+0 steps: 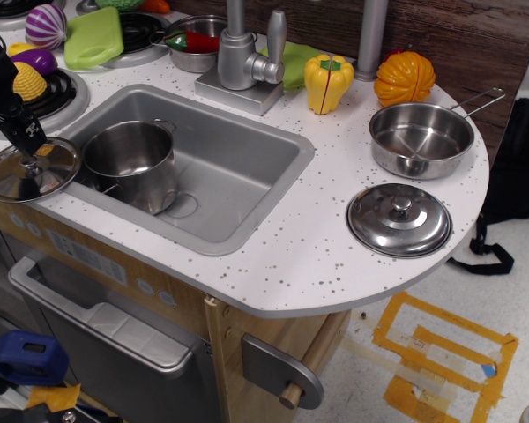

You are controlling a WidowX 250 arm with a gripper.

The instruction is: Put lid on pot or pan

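The flat, mirror-shiny lid is at the far left, over the counter's front edge and just left of the sink. My black gripper comes down from the upper left and is closed on the lid's centre, hiding its knob. The tall steel pot stands open in the left part of the grey sink, with its rim right beside the lid's right edge.
A domed lid with a knob and a shallow pan with a wire handle sit on the counter at right. The faucet stands behind the sink. A small bowl of toy vegetables, a yellow pepper, a pumpkin and stove burners line the back.
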